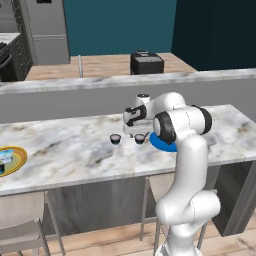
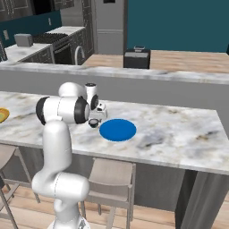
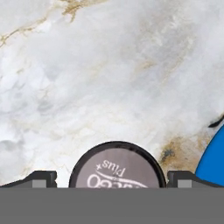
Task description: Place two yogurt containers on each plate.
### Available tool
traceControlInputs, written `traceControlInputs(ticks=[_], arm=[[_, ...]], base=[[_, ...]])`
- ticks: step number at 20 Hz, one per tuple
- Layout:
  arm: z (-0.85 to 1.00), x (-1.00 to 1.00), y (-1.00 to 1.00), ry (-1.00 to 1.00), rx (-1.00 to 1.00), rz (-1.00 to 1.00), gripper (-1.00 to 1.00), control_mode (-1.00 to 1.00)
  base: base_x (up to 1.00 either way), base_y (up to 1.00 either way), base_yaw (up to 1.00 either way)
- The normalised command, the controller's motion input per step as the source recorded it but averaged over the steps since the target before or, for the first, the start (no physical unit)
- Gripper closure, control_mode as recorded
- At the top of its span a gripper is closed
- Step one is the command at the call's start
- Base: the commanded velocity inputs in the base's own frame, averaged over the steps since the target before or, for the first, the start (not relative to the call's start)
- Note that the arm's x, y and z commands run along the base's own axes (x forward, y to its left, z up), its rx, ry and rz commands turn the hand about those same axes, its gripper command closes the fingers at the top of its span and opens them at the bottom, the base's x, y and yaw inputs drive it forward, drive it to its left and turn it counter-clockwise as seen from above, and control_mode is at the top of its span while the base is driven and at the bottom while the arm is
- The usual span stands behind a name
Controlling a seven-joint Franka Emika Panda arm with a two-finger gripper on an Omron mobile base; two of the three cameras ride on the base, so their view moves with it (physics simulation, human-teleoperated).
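Two dark yogurt cups stand on the marble table: one [image 1: 115,139] to the left, one [image 1: 139,138] beside the blue plate [image 1: 161,144], under the tool [image 3: 112,181], whose fingers stand wide open on either side of it. A second plate, orange-rimmed [image 1: 15,159], lies far left carrying a pale cup [image 1: 4,158]. Beyond are a teal wall and a steel fridge [image 1: 47,30].

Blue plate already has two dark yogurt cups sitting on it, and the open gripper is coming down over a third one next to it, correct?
Not quite. The blue plate is bare in the right base view. The left base view shows two dark yogurt cups on the marble counter beside it. The open gripper brackets one of them.
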Motion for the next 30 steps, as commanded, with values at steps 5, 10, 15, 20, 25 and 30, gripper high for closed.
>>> traceControlInputs(ticks=[5,10,15,20,25,30], arm=[[-0.11,0.00,-0.05,0.00,0.00,0.00,-1.00,-1.00],[-0.03,0.00,-0.01,0.00,0.00,0.00,-1.00,-1.00],[-0.06,0.00,0.00,0.00,0.00,0.00,-1.00,-1.00],[-0.12,0.00,0.00,0.00,0.00,0.00,-1.00,-1.00],[-0.08,0.00,0.00,0.00,0.00,0.00,-1.00,-1.00],[-0.01,0.01,0.00,0.01,0.00,0.00,1.00,-1.00]], base=[[0.00,0.00,0.00],[0.00,0.00,0.00],[0.00,0.00,0.00],[0.00,0.00,0.00],[0.00,0.00,0.00],[0.00,0.00,0.00]])
